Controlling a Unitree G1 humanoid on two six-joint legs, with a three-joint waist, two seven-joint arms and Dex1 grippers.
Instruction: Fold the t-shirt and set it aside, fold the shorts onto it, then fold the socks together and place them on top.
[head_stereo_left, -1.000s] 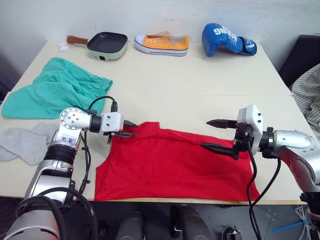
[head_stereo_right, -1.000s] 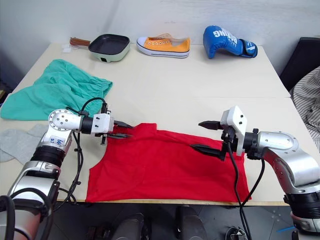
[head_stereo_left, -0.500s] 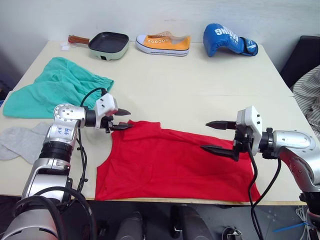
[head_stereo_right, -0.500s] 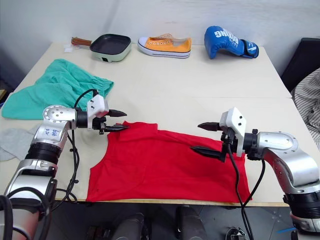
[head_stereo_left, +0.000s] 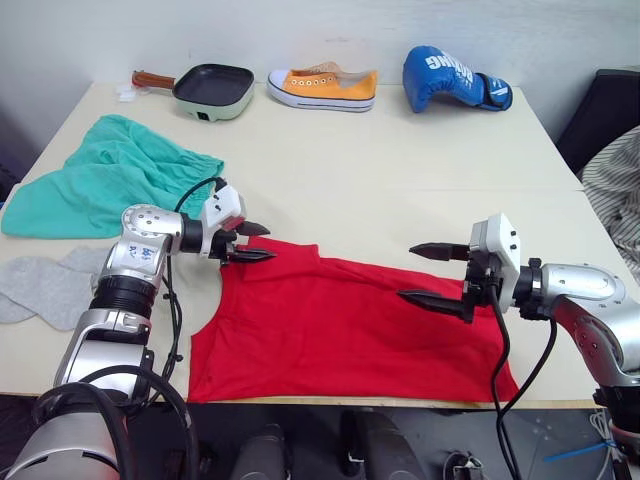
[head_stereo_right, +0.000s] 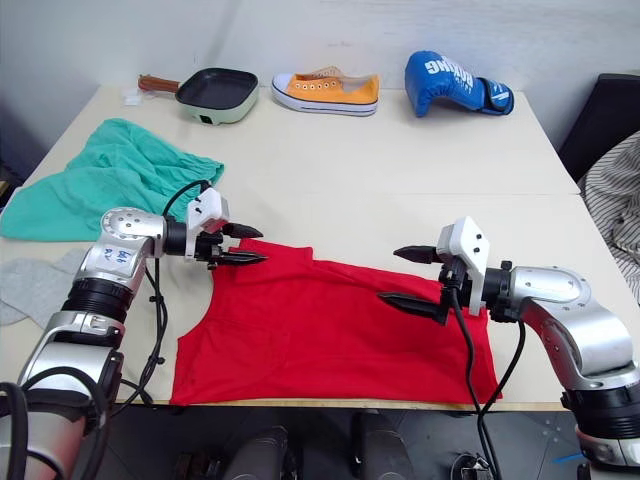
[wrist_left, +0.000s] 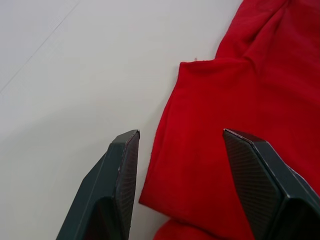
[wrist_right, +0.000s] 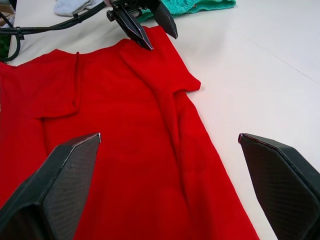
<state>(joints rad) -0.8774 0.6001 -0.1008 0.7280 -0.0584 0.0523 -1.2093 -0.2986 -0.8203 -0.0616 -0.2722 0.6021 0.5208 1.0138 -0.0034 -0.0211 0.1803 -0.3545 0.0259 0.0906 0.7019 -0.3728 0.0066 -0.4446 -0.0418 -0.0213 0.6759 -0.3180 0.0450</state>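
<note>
The red t-shirt (head_stereo_left: 340, 320) lies spread near the table's front edge, with a fold ridge running across its far part. My left gripper (head_stereo_left: 258, 242) is open just above the shirt's far left corner (wrist_left: 235, 100), one finger over bare table and the other over red cloth. My right gripper (head_stereo_left: 408, 271) is wide open over the shirt's right part, holding nothing. The teal-green shorts (head_stereo_left: 110, 180) lie crumpled at the left. Light grey socks (head_stereo_left: 45, 285) lie at the left front edge, beside my left arm.
Along the table's far edge (head_stereo_left: 300, 115) stand a green frying pan (head_stereo_left: 213, 90), an orange shoe (head_stereo_left: 322, 85) and a blue boxing glove (head_stereo_left: 455, 78). A dark chair (head_stereo_left: 610, 115) and striped cloth (head_stereo_left: 618, 195) are off the right side.
My left gripper opened wider at the shirt's far left corner, turned at the wrist and now hovers open over that corner. The right gripper has stayed nearly still.
</note>
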